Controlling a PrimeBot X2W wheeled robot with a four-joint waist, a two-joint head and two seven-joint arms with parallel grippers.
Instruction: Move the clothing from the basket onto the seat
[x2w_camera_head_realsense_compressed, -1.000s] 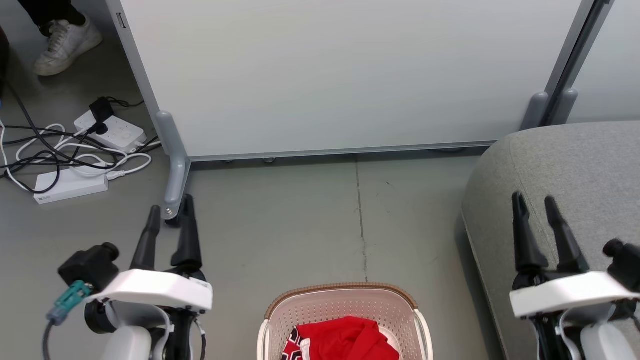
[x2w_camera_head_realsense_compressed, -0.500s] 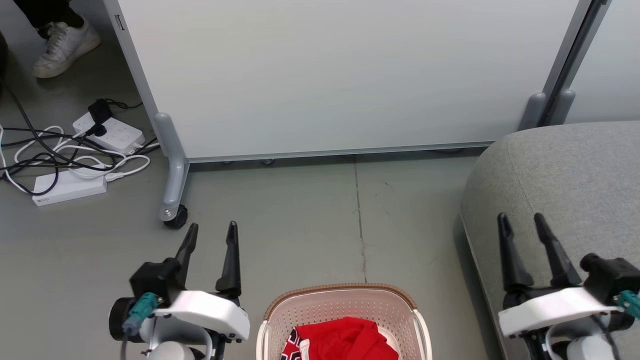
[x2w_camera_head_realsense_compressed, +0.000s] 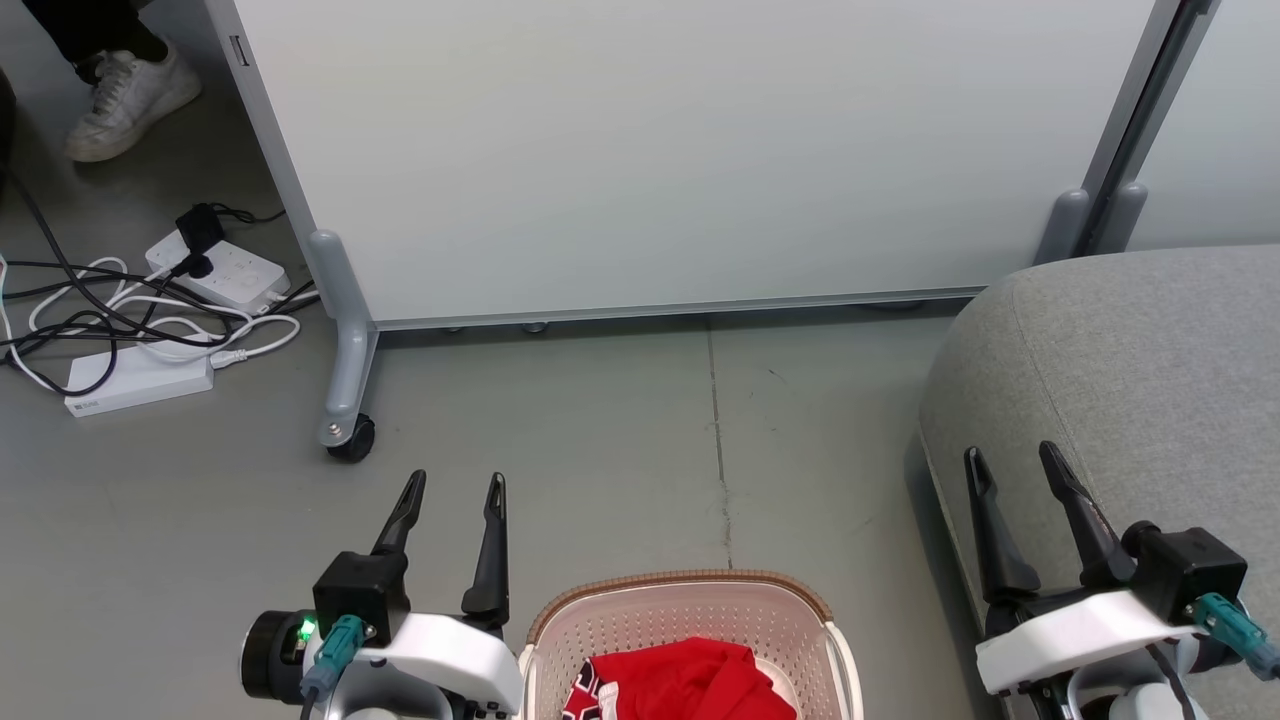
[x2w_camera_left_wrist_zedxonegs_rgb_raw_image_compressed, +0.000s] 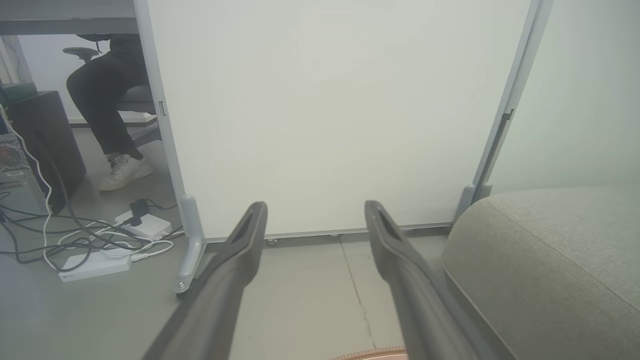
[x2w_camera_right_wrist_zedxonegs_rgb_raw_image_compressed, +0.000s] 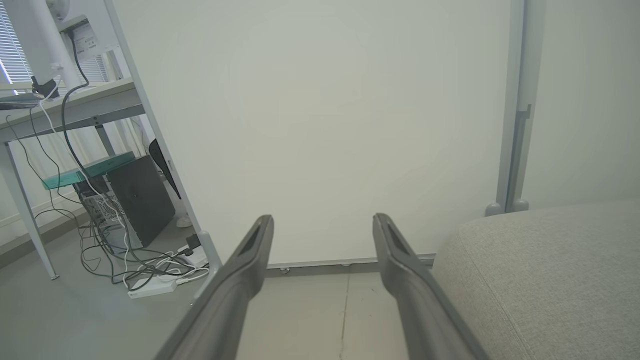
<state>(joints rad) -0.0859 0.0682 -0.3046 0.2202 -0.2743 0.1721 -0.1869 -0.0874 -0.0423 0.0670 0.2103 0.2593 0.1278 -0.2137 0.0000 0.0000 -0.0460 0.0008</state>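
Red clothing lies bunched in the cream basket at the bottom centre of the head view; a patch with black-and-white lettering shows at its left edge. Just left of the basket my left gripper stands open and empty, fingers pointing at the panel. The basket's brown rim peeks in at the bottom of the left wrist view. My right gripper is open and empty over the near left edge of the grey seat. The seat also shows at the right of both wrist views.
A pale wheeled panel stands across the back, its castor on the floor left of centre. Power strips and tangled cables lie at the far left. A person's white shoe is at the top left corner.
My left gripper has swung right and back toward the basket's left side. My right gripper has drawn back and slightly left along the seat's edge. Both stay open.
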